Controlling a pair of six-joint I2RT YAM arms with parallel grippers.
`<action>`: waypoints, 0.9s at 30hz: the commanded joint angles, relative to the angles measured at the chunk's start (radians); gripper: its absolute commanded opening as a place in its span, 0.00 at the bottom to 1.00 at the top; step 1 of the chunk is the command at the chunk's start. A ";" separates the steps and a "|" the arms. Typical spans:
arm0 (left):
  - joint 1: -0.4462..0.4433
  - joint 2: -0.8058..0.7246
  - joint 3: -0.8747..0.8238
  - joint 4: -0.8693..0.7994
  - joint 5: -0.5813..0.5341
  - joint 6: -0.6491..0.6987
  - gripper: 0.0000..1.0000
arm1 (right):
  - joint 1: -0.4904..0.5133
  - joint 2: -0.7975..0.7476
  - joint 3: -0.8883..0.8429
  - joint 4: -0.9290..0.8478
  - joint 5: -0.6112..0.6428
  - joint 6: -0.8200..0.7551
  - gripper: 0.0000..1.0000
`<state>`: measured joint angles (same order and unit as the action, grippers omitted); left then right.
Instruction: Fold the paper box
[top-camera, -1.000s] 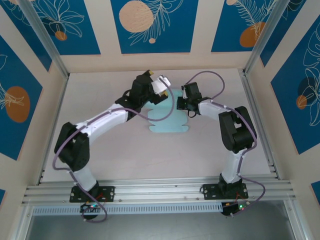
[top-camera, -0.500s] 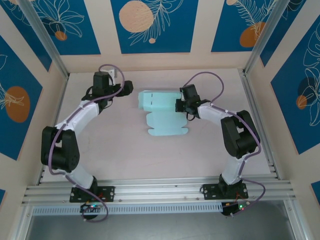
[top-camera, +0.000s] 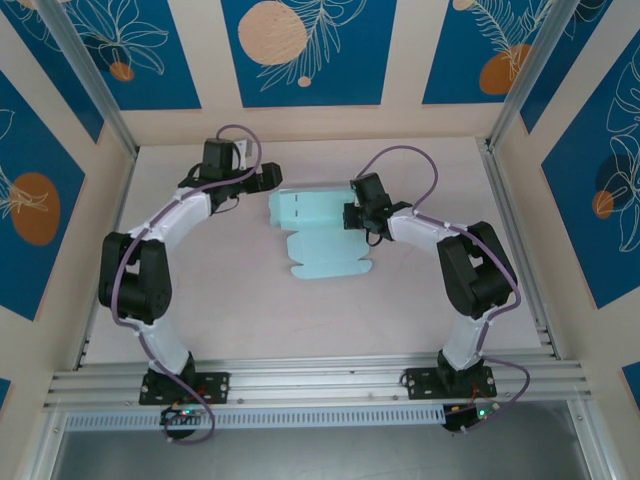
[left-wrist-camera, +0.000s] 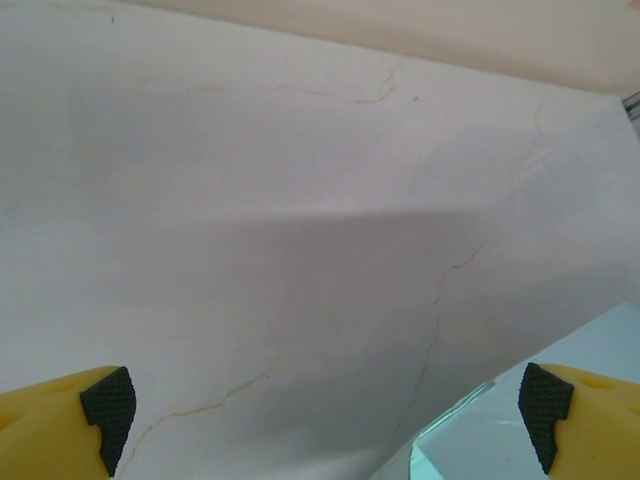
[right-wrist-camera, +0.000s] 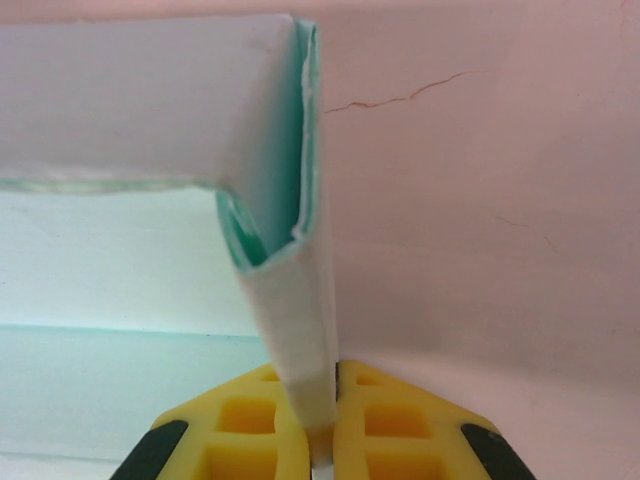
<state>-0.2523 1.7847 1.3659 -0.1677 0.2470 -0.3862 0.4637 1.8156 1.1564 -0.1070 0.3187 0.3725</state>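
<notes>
Right claw nearer, paper box (top-camera: 310, 210) flap pinched

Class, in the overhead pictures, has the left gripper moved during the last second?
Yes. The left gripper has swung left, off the paper box, toward the left side rail.

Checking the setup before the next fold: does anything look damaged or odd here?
Thin branching cracks run across the table, seen from both wrists. The paper box looks undamaged, one doubled flap pinched in the right end effector.
</notes>
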 joint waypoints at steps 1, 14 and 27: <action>-0.018 0.027 0.028 -0.080 0.023 0.041 0.96 | 0.004 -0.022 0.028 -0.005 0.030 -0.004 0.00; -0.052 0.069 0.037 -0.161 0.004 0.111 0.96 | 0.005 -0.007 0.041 -0.004 0.020 0.005 0.00; -0.131 0.146 0.100 -0.088 0.028 0.067 0.75 | 0.024 0.003 0.044 -0.011 0.037 0.020 0.00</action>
<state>-0.3599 1.9129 1.4353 -0.2890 0.2615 -0.2989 0.4686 1.8164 1.1717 -0.1249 0.3443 0.3752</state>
